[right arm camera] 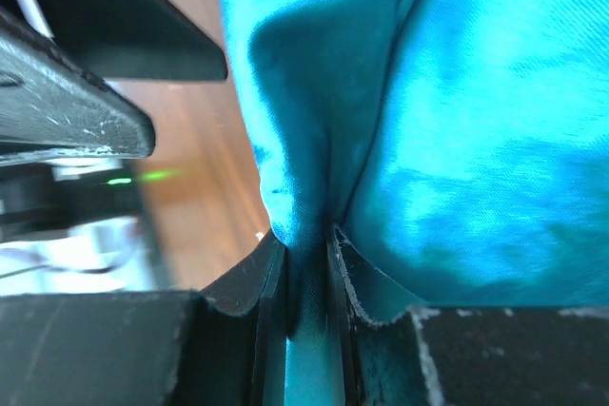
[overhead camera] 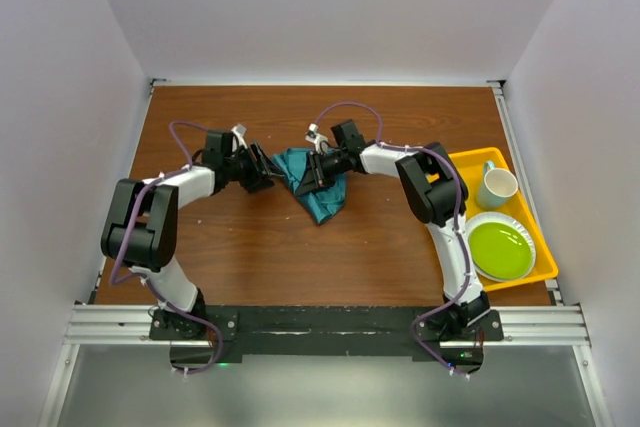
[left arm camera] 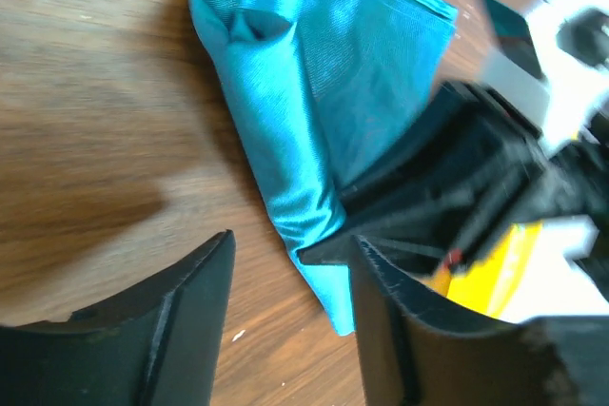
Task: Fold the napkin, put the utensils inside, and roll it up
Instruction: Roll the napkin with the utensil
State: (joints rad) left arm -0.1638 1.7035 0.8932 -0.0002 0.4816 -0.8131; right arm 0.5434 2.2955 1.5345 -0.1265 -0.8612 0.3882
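Note:
The teal napkin (overhead camera: 322,197) lies bunched and folded near the middle of the wooden table. My right gripper (overhead camera: 303,179) is shut on a pinched fold of it; in the right wrist view the cloth (right arm camera: 476,140) fills the frame and runs down between the closed fingers (right arm camera: 304,240). My left gripper (overhead camera: 268,175) stands open just left of the napkin, with bare table and an edge of the napkin showing between its fingers (left arm camera: 295,240). In the left wrist view the napkin (left arm camera: 314,73) lies ahead, with the right arm's black gripper (left arm camera: 457,187) on it. The utensils are out of view.
A yellow tray (overhead camera: 468,162) sits at the table's right edge. It holds a pale cup (overhead camera: 496,185) and a green plate (overhead camera: 500,249). White walls enclose the table on three sides.

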